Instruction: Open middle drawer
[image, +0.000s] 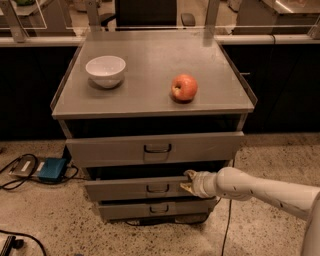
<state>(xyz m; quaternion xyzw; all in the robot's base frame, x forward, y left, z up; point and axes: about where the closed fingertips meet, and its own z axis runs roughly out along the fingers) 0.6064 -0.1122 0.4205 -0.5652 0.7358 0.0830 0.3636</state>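
The middle drawer (135, 189) is a grey metal front with a small dark loop handle (157, 188), set between a taller top drawer (155, 148) and a narrower bottom drawer (155, 208). It stands slightly forward of the bottom one. My gripper (188, 181) comes in from the right on a white arm and rests at the right end of the middle drawer's front, against its top edge, to the right of the handle.
On the cabinet top (150, 95) sit a white bowl (105, 70) and a red apple (184, 88). A blue box (52, 169) with cables lies on the speckled floor at the left. Dark counters run behind the cabinet.
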